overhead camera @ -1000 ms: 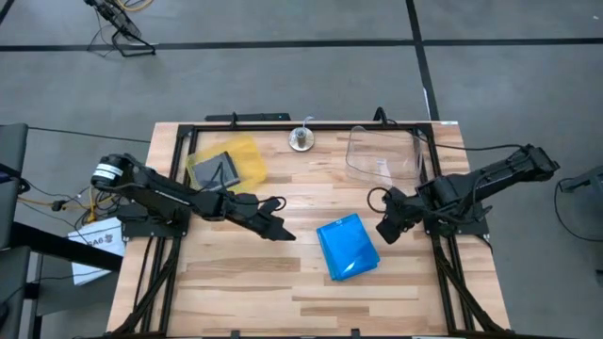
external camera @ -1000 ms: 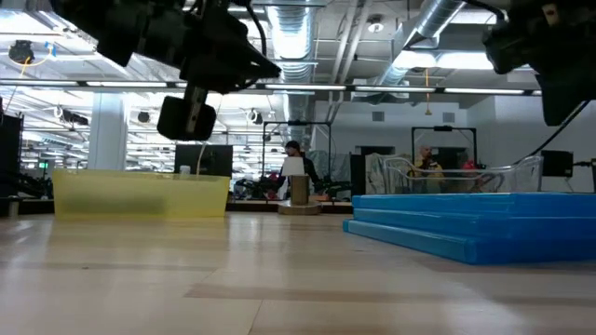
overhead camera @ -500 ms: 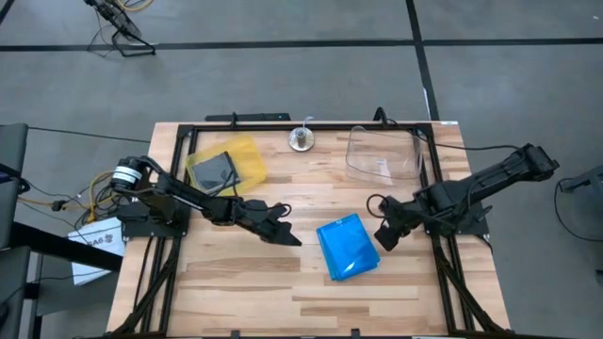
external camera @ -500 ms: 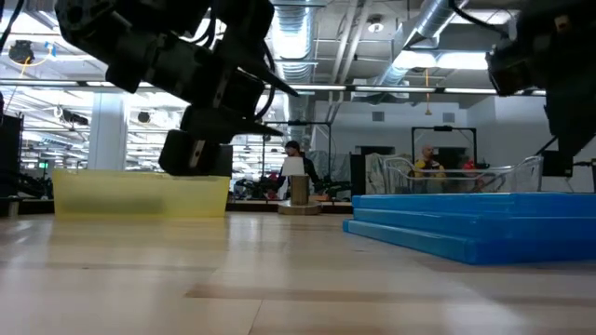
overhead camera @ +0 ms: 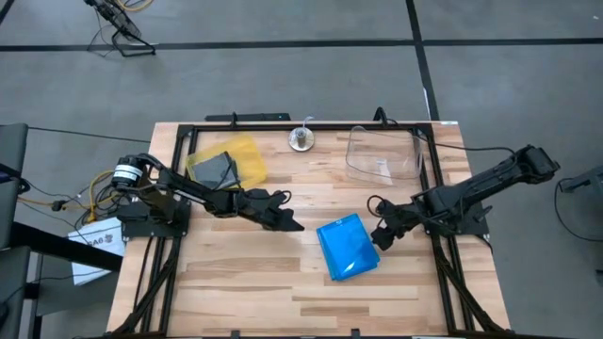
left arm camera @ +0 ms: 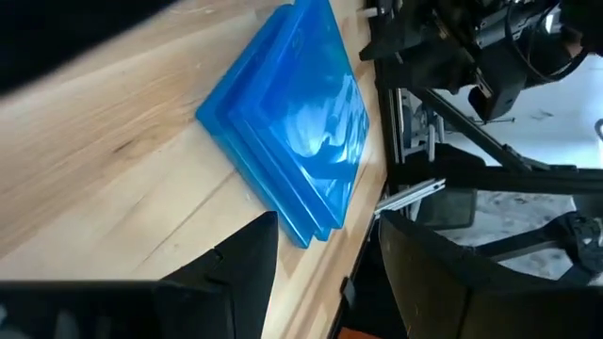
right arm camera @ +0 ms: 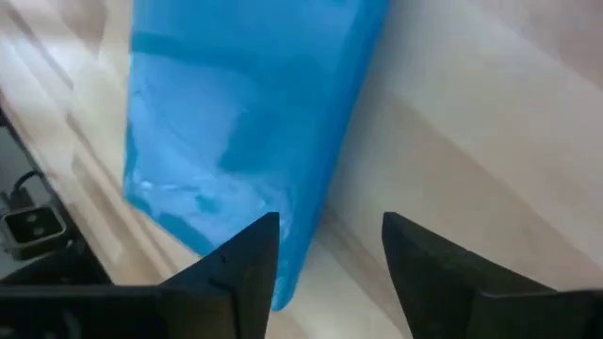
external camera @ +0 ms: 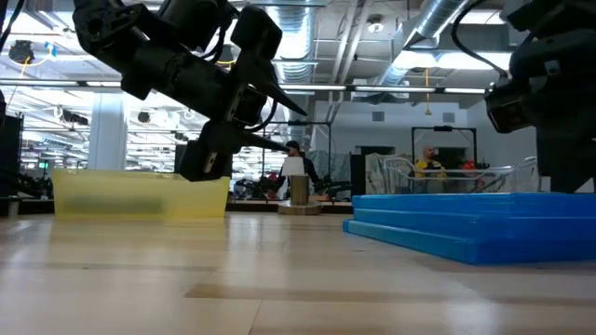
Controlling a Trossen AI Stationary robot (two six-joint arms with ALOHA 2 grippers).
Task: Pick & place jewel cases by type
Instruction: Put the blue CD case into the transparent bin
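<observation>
High view: Your blue jewel cases (overhead camera: 348,247) lie as a stack on the worktop (overhead camera: 245,273), right of centre, not yet placed. A smoky grey jewel case (overhead camera: 216,169) already sits inside the yellow tray (overhead camera: 247,153) at the rear left. The clear bin (overhead camera: 382,151) at the rear right shows nothing inside that you can make out from above. Your left gripper (overhead camera: 292,224) is above the worktop between the tray and the blue stack, near the stack but apart from it, and carries nothing. Your right gripper (overhead camera: 381,239) is just beside the stack's right edge, also empty. A small metal fitting (overhead camera: 301,139) stands at the rear centre.

Low view: The blue stack (external camera: 475,225) rests flat; about three cases can be counted by their edges. The left gripper (external camera: 209,154) hangs clear of the worktop surface in front of the yellow tray (external camera: 140,195). People show in the room behind; none is at the worktop.

Left wrist view: The fingers (left arm camera: 236,268) stand parted and released, with the blue stack (left arm camera: 301,122) ahead and untouched.

Right wrist view: The fingers (right arm camera: 245,259) stand spread and released, with the stack's edge (right arm camera: 254,122) close in front, not yet between them.

Assessment: The grey sort appears done, or at least begun, in the tray. The blue cases remain. Judged from position, the right arm is the likelier to take the top case, with the clear bin the probable destination.
</observation>
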